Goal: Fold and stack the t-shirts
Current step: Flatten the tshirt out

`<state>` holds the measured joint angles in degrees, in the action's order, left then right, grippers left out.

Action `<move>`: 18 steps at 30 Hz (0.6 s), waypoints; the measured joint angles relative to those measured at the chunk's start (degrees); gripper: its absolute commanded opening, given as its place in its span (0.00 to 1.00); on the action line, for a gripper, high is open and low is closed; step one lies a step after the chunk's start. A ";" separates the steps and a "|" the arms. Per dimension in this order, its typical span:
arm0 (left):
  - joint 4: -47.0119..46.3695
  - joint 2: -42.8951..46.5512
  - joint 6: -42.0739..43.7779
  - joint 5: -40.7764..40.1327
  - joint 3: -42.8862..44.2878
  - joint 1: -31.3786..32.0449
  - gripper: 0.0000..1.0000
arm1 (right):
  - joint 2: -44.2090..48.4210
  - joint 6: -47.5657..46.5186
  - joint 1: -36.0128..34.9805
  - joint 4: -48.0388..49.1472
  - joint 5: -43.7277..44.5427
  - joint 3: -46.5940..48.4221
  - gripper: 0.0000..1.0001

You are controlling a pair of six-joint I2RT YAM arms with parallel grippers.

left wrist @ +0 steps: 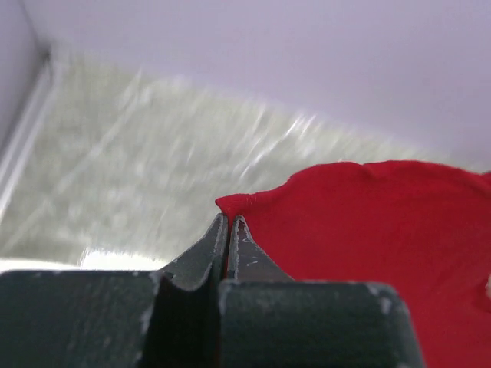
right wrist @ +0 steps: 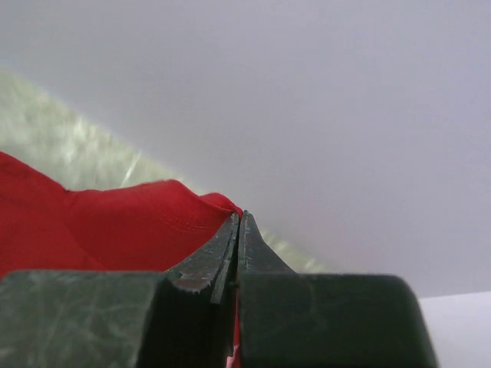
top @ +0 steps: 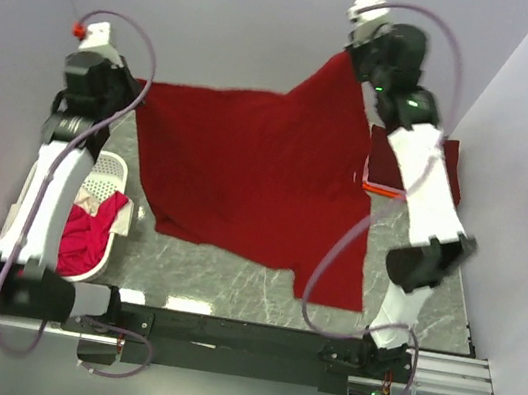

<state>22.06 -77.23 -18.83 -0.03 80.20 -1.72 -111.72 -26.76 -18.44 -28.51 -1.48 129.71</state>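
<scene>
Across the grey marbled table (top: 228,291), I count one large dark red t-shirt (top: 248,170), one maroon t-shirt (top: 452,166), one magenta-pink t-shirt (top: 86,234) and a small patch of cream t-shirt (top: 124,223). There is one white lattice basket (top: 112,168). A thin orange strip (top: 379,188) shows under my right arm; I cannot tell what it belongs to.

My left gripper (top: 138,92) has its fingers pressed together on one corner of the dark red t-shirt (left wrist: 368,245); the left wrist view shows the cloth edge pinched at the tips (left wrist: 230,221). My right gripper (top: 353,62) is likewise clamped on another corner, raised above the far side of the table, with red cloth (right wrist: 115,222) caught between the tips (right wrist: 238,221).

Between the two grips the dark red t-shirt hangs as a taut sheet, its lower part draped over the table's middle and one point reaching toward the near edge. The maroon t-shirt lies flat at the right side, partly under my right arm. The magenta-pink and cream t-shirts sit crumpled in the basket at the left.
</scene>
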 measured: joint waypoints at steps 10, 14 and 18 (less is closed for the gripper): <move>-10.29 25.40 -3.76 3.08 -5.99 0.04 0.00 | 27.56 -1.22 0.02 -0.50 -0.02 3.19 0.00; -11.47 32.37 -5.07 4.24 -3.85 0.04 0.00 | 32.63 -1.18 0.07 -0.63 0.44 9.22 0.00; -12.15 36.46 -5.92 5.38 2.64 0.04 0.00 | 36.48 -0.96 0.11 -0.66 1.51 12.90 0.00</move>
<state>9.91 -40.77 -24.75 5.34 82.85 -1.67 -75.24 -27.73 -18.33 -29.17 0.03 142.61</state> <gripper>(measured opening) 0.014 0.007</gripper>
